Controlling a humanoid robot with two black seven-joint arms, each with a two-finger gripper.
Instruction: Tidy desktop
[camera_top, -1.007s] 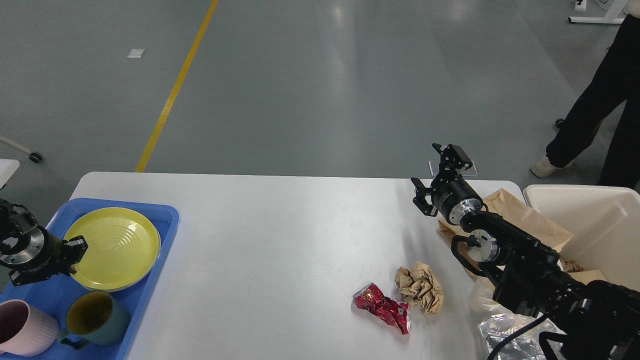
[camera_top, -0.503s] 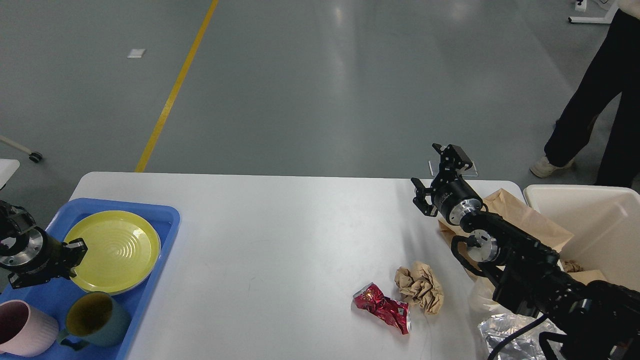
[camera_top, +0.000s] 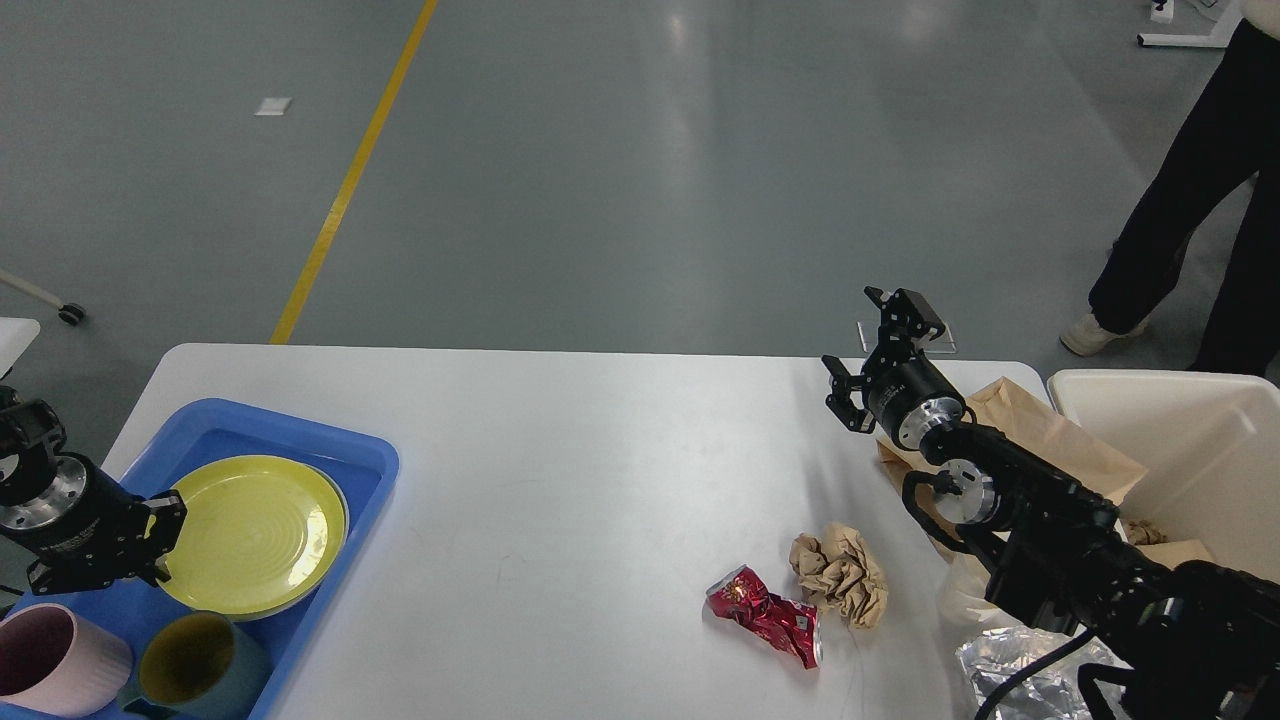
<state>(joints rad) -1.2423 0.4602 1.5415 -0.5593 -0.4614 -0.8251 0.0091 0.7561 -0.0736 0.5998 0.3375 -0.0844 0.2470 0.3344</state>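
The white desktop fills the lower part of the head view. On its left end lies a blue tray with a yellow plate, a pink mug and a teal mug. My left gripper sits over the tray's left rim by the plate and seems shut on the rim. A crushed red can and a crumpled brown paper ball lie at the front right. My right gripper is open and empty, held above the table's far right.
A brown paper bag lies under my right arm, against a cream bin at the table's right end. Crumpled foil and white plastic lie at the front right. A person's legs stand on the floor behind the bin.
The blue tray, with plate and mugs, has slid right and toward me along with my left gripper. My right arm has not moved. The person has shifted slightly.
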